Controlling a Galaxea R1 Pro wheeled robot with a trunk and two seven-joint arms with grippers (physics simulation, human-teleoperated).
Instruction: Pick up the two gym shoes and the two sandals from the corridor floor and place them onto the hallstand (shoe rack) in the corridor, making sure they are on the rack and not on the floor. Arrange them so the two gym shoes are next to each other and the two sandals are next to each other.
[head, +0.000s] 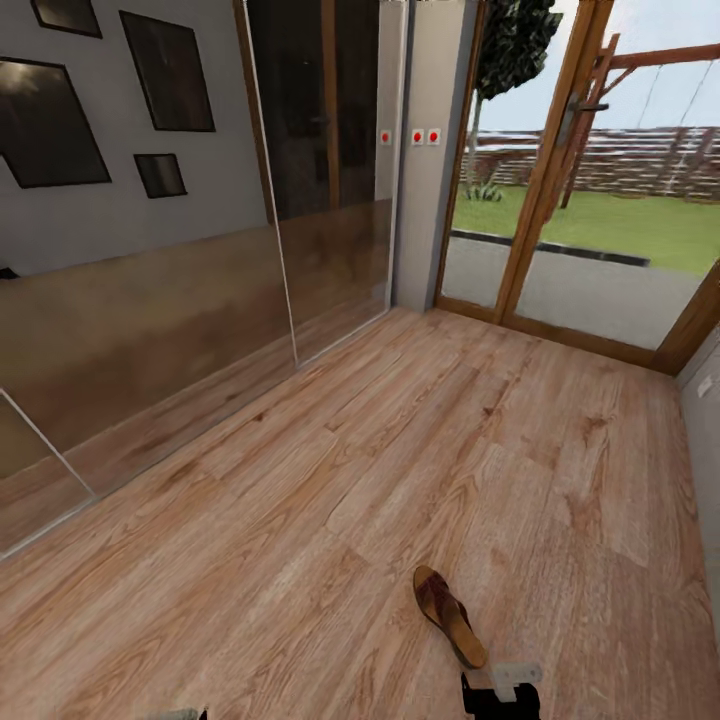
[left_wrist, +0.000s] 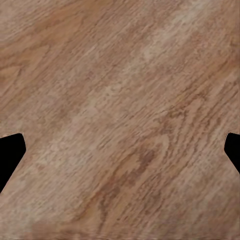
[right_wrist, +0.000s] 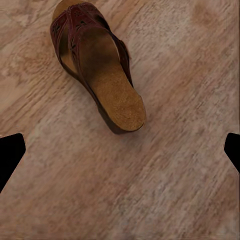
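One brown sandal (head: 448, 614) with a tan insole lies flat on the wood-plank corridor floor (head: 400, 480) near the bottom of the head view. The right wrist view has the same sandal (right_wrist: 97, 65) just beyond my right gripper (right_wrist: 120, 152), whose black fingertips (right_wrist: 10, 155) stand wide apart with bare floor between them. My right arm's wrist (head: 505, 690) is just in front of the sandal's heel. My left gripper (left_wrist: 120, 155) hangs open over bare planks (left_wrist: 120, 100). The gym shoes, the other sandal and the hallstand are out of view.
A mirrored sliding-door wardrobe (head: 150, 300) runs along the left side. A wood-framed glass door (head: 560, 230) to a garden closes the far end. A grey wall (head: 705, 420) borders the right. Open plank floor stretches between them.
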